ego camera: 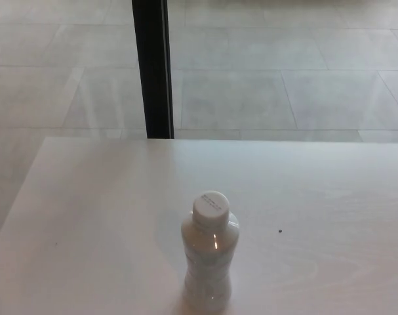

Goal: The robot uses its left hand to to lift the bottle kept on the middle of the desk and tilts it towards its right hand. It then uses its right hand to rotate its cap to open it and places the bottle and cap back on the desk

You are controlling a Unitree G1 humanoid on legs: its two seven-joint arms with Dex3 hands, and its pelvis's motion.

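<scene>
Bottle [210,259]: upright on desk [87,216], clear | cap [210,205]: white, fitted | contents: indiscernible | hands: neither visible, state unknown

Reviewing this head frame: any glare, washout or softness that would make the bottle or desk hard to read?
Head view: washed out and hazy overall; the pale desk shows broad soft sheen; the bottle carries a small bright glint below its cap, whose print is too blurred to read; its base is cut by the frame edge; no hands visible.
</scene>
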